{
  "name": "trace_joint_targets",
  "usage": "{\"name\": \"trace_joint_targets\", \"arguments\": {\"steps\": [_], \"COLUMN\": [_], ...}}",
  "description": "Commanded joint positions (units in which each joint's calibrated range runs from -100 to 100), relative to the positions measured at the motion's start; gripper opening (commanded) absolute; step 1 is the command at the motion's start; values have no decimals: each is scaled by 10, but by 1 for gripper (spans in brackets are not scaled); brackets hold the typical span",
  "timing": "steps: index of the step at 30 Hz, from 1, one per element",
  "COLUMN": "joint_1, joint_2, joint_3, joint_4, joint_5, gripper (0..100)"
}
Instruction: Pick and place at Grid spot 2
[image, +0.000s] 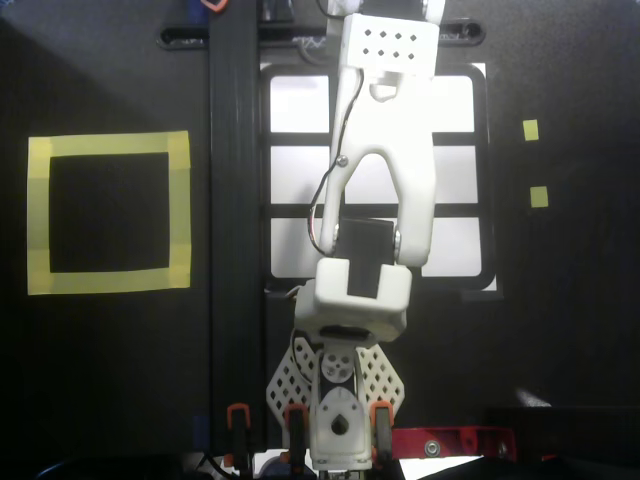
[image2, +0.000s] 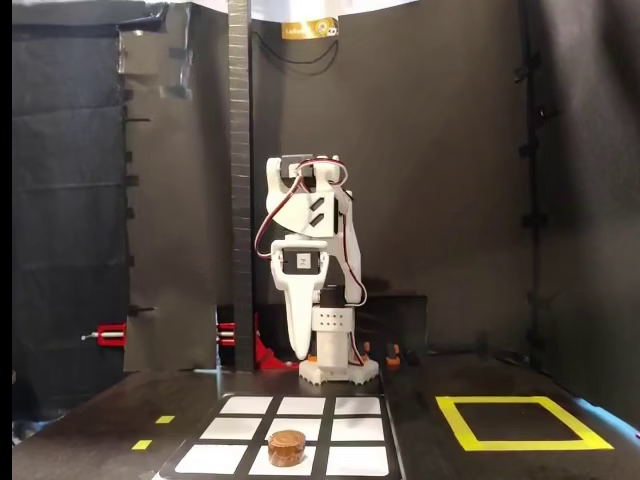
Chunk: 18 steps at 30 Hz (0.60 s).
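A small brown round puck (image2: 287, 447) rests on Grid spot 2 (image2: 311, 462), the middle cell of the grid row nearest the camera in the fixed view. My gripper (image2: 300, 354) hangs point down well above and behind the puck, nearer the arm's base, and it holds nothing. No gap shows between its fingers. In the overhead view the white arm (image: 385, 180) stretches over the grid (image: 300, 140) and hides the puck, that cell and the fingers.
A yellow-tape square outline (image: 108, 212) lies left of the grid in the overhead view and on the right (image2: 523, 422) in the fixed view. Two small yellow tape marks (image: 535, 160) sit on the other side. A black vertical post (image: 236, 200) stands beside the grid.
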Motion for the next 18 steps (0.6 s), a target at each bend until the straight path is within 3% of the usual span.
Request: {"name": "trace_joint_targets", "arguments": {"steps": [1,6,10,18], "joint_1": [0,-2,-3,-33], "joint_2": [-27,-27,-44,-398], "joint_3": [-1,-1,3,472], "joint_4": [1,2,-8,-291], "joint_5": [-1,-2,-2,-27], "gripper": [14,0,0,0]}}
